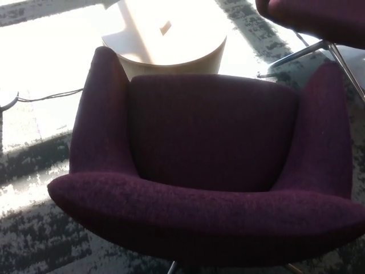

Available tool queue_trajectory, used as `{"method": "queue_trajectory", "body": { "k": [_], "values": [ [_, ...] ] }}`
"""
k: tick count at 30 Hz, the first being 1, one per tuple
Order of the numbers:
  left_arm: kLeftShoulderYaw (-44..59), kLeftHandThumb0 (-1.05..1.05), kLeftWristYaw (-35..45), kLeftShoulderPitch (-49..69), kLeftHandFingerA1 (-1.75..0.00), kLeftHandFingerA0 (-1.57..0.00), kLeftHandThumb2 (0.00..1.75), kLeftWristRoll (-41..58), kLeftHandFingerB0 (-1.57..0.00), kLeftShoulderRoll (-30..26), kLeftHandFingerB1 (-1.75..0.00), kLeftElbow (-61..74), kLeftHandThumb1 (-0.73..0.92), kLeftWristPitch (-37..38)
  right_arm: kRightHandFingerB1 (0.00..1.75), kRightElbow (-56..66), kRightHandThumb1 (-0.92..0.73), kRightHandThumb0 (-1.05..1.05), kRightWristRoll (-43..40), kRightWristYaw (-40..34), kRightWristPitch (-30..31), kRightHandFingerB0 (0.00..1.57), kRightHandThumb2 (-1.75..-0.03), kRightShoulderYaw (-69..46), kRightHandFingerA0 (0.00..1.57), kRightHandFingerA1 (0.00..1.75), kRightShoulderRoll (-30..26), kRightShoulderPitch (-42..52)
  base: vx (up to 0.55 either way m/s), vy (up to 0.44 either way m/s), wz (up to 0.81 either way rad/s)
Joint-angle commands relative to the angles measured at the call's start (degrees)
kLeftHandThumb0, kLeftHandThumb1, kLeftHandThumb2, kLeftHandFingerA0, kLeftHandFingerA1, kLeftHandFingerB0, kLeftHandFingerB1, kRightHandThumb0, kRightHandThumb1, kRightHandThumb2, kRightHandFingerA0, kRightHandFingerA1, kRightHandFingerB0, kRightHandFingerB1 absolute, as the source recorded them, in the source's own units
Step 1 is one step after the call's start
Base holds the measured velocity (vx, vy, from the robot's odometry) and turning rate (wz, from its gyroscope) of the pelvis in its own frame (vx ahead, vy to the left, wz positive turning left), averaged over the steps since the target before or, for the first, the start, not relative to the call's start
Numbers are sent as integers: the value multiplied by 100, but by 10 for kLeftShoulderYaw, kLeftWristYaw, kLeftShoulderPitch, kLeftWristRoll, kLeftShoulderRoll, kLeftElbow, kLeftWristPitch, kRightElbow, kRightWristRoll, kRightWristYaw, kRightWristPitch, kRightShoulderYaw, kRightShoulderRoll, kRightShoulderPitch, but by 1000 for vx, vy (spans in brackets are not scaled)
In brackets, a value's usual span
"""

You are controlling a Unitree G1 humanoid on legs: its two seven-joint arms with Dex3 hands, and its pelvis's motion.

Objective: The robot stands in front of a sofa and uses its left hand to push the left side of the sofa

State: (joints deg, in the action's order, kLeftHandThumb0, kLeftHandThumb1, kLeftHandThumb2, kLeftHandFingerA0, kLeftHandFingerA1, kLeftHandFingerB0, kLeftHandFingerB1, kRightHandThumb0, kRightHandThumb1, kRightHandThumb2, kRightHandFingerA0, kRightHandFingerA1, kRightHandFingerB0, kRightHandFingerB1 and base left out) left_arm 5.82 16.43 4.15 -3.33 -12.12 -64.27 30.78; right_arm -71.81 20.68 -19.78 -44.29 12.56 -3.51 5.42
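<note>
Sunlight is washing out the patterned grey carpet (34,228), where a dark cable (51,95) is trailing at far left. Filling the middle, the purple sofa (211,171) is sitting before a round pale table (171,40), and a second purple seat (319,17) is showing top right. Neither robot hand is showing, so finger state cannot be told

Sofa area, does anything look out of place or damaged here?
Nothing looks damaged. The purple sofa sits slightly turned on the carpet, close against the round table. A cable trails loose across the sunlit floor at left. Neither robot hand is in view.
</note>
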Motion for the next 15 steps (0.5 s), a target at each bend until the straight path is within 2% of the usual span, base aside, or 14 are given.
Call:
{"method": "queue_trajectory", "body": {
  "k": [1, 2, 4, 5, 8, 9, 10, 11, 12, 15],
  "values": [
    [-36, -78, -72, 24, -44, -2, 120, -52, -11, -14, -29, -17, 86, 39, 47, -4, -67, -44, 9, -8, -7, 71, -60, 6, 82, 75, -6, 5, 0, 0, 0],
    [-47, -73, -89, 25, -38, -8, 83, -65, -4, -17, -26, -22, 92, 39, 47, -4, -67, -44, 7, -6, -6, 71, -60, 6, 82, 75, -6, 3, 0, 0, 0],
    [-58, -73, -98, 23, -38, -8, 83, -65, -4, -19, -26, -26, 92, 41, 47, -4, -67, -44, 6, -5, -6, 71, -60, 6, 82, 75, -5, 2, 0, 0, 0],
    [-68, -70, -112, 20, -38, -10, 81, -75, -6, -21, -27, -28, 92, 39, 46, -4, -67, -45, 6, -9, -3, 71, -60, 6, 84, 68, -5, 2, 0, 0, 0],
    [-90, -73, -144, 20, -37, -10, 82, -91, -7, -24, -28, -33, 92, 42, 47, -4, -66, -45, 2, -11, 2, 71, -60, 3, 84, 72, -1, 2, 0, 0, 0],
    [-97, -70, -155, 23, -48, -9, 118, -95, -2, -25, -38, -35, 81, 45, 48, -3, -66, -45, 4, -12, 0, 71, -60, 4, 84, 73, -1, 3, 0, 0, 0],
    [-100, -70, -160, 23, -48, -9, 118, -97, -2, -26, -38, -37, 81, 45, 48, -3, -66, -45, 5, -13, -1, 71, -60, 5, 84, 73, -2, 3, 0, 0, 0],
    [-107, -79, -173, 19, -51, -15, 119, -103, 0, -27, -37, -39, 87, 47, 48, -4, -67, -45, 10, -16, -4, 71, -60, 9, 83, 75, -6, 0, 0, 0, 0],
    [-110, -77, -177, 18, -53, -18, 119, -104, 0, -28, -39, -40, 86, 48, 47, -3, -67, -45, 11, -16, -2, 71, -60, 9, 83, 72, -6, 0, 0, 0, 0],
    [-112, -77, -180, 14, -52, -17, 119, -99, 0, -27, -39, -46, 86, 49, 47, -3, -67, -45, 14, -21, 0, 71, -60, 12, 83, 69, -6, 0, 0, 0, 0]
  ]
}}
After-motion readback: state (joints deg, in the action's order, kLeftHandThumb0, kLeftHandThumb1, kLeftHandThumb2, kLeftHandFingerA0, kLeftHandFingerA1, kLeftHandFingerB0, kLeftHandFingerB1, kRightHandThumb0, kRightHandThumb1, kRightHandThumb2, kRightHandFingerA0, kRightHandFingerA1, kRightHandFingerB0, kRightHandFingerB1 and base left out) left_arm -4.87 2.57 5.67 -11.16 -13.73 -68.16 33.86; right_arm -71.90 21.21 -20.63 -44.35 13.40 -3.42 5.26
